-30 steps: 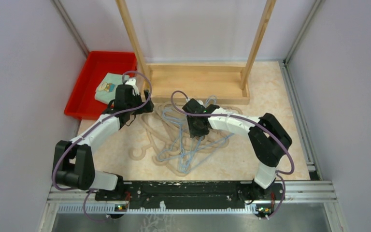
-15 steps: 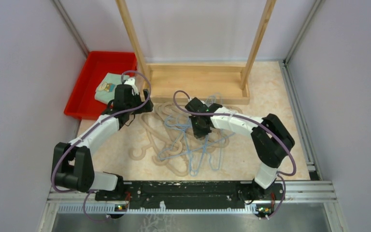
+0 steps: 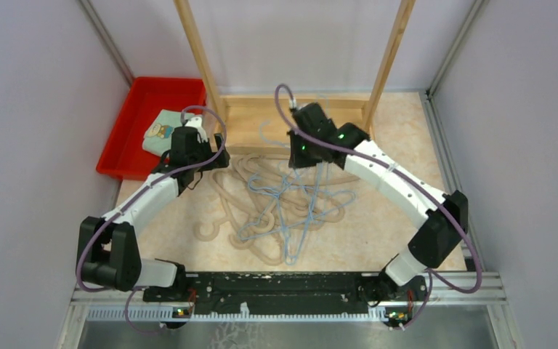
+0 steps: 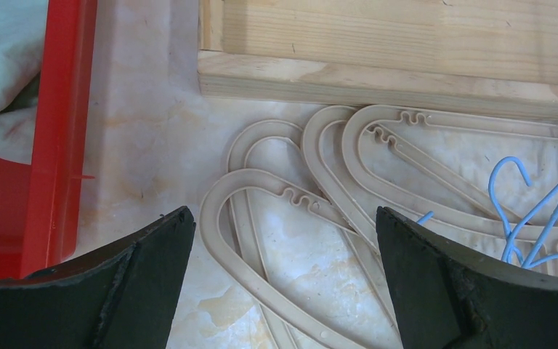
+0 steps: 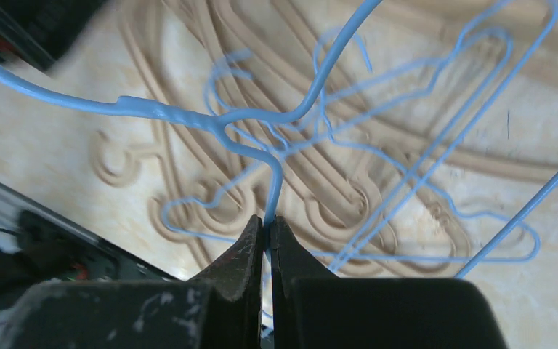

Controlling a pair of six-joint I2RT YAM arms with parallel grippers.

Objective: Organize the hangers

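The right claw (image 5: pixel 267 222) is pinched shut on a thin run of wire belonging to a light-blue wire hanger (image 5: pixel 160 110). The hanger's twisted neck and arms spread out just beyond the fingertips, above the counter (image 3: pixel 174 225). Below this claw lies a tangle of blue wire hangers (image 3: pixel 290 233) crossing over beige hangers (image 3: pixel 225 200). The left claw (image 4: pixel 282 218) is spread wide with nothing between its fingers. It hovers over the curved ends of the beige hangers, with the wooden rack base (image 4: pixel 392 43) just ahead of it and a red tray (image 4: pixel 62 131) to its left.
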